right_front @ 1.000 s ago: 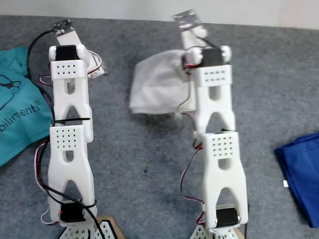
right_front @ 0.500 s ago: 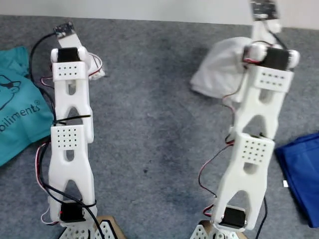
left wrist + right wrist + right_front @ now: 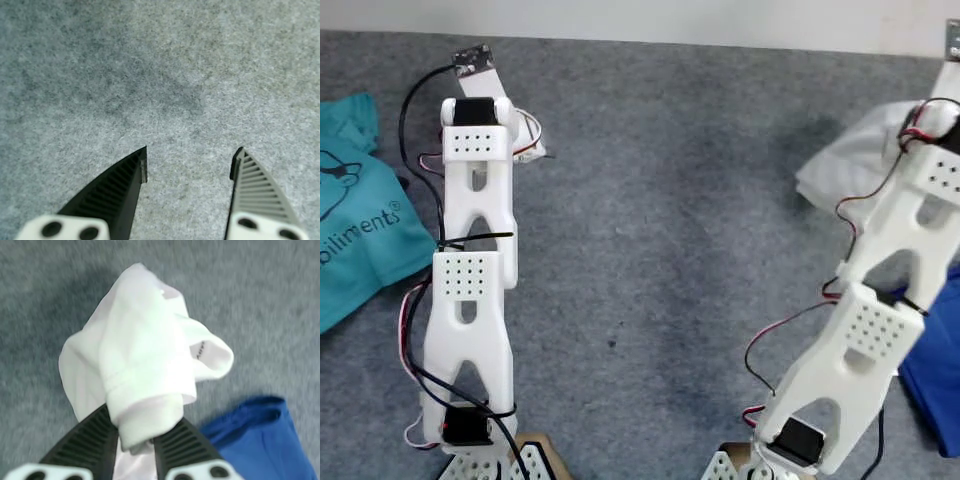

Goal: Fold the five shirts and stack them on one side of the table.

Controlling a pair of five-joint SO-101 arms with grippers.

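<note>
A bunched white shirt [image 3: 145,340] hangs from my right gripper [image 3: 137,436], which is shut on its folded edge above the grey carpet. From above, the white shirt [image 3: 848,158] sits at the back right, partly under the right arm [image 3: 880,300]. A blue shirt [image 3: 255,442] lies just beside it, and the same blue shirt [image 3: 935,375] reaches the right edge of the table. A teal shirt [image 3: 360,230] with print lies at the far left. My left gripper [image 3: 192,156] is open over bare carpet, holding nothing.
The left arm [image 3: 475,250] stretches toward the back left, close to the teal shirt. Grey carpet [image 3: 660,220] covers the table between the two arms. A pale wall strip runs along the back edge.
The right arm has swung from the middle to the far right, carrying the white shirt toward the blue one. The left arm has shifted slightly right.
</note>
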